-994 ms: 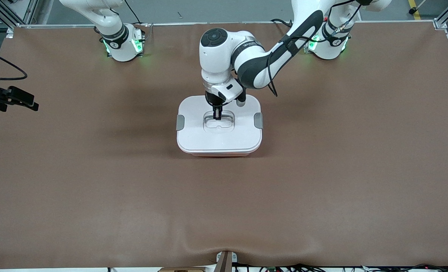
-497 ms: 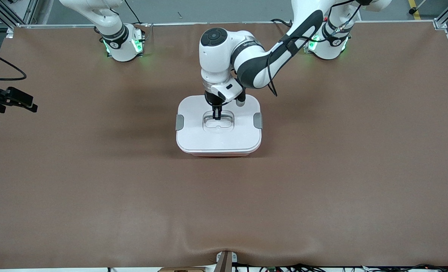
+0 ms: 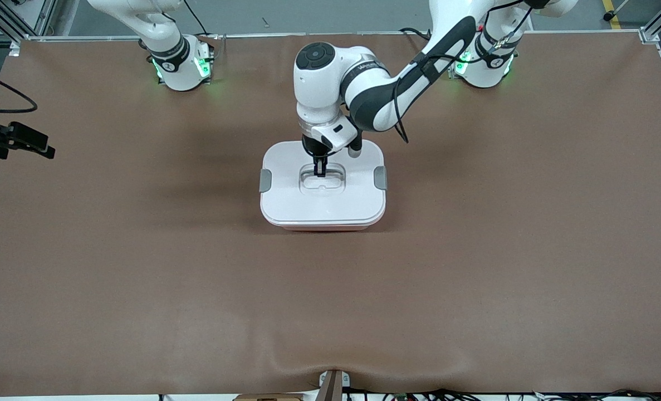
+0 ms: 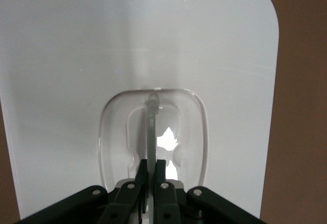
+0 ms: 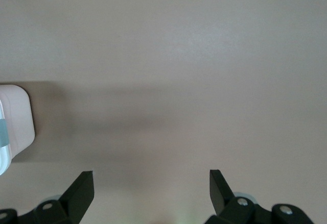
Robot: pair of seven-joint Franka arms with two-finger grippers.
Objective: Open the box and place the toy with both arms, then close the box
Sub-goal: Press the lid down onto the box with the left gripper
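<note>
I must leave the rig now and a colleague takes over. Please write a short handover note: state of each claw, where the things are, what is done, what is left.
Left claw: shut on the clear handle in the middle of the lid.
Right claw: open, holding nothing, over bare table at the right arm's end; that arm waits.
Box: at the table's middle, lid on it.
Toy: not visible in any view.
Done: handle gripped.
Left: cannot tell whether the toy is inside, so whether the box is being opened or closed is unclear.
</note>
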